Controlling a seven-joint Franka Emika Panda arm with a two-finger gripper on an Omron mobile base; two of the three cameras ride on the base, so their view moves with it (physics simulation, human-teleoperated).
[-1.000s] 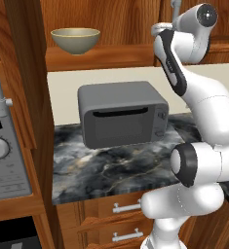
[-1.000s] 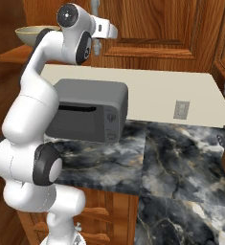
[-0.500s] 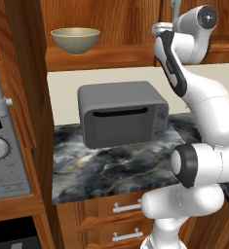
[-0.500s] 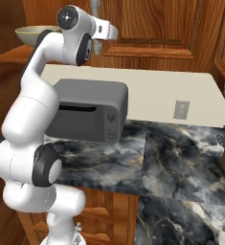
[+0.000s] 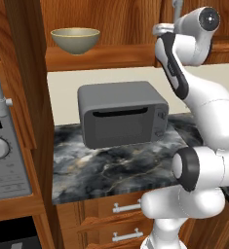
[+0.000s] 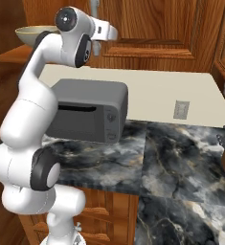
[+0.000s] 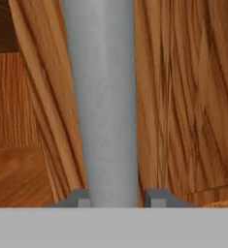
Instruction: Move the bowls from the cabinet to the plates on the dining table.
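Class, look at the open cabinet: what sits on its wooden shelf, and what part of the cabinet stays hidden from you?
One bowl sits on the cabinet's shelf. What lies behind its closed door is covered. The claw straddles the door's silver handle.

A bowl (image 5: 76,40) sits on the cabinet shelf (image 5: 101,56); a toaster oven (image 5: 122,113) stands on the marbled counter (image 5: 116,168).

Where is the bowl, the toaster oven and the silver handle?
bowl (image 5: 75,41): left base view, on its outer side.
toaster oven (image 5: 120,121): left base view, on its door.
handle (image 7: 105,106): hand view, on the middle of the bar.
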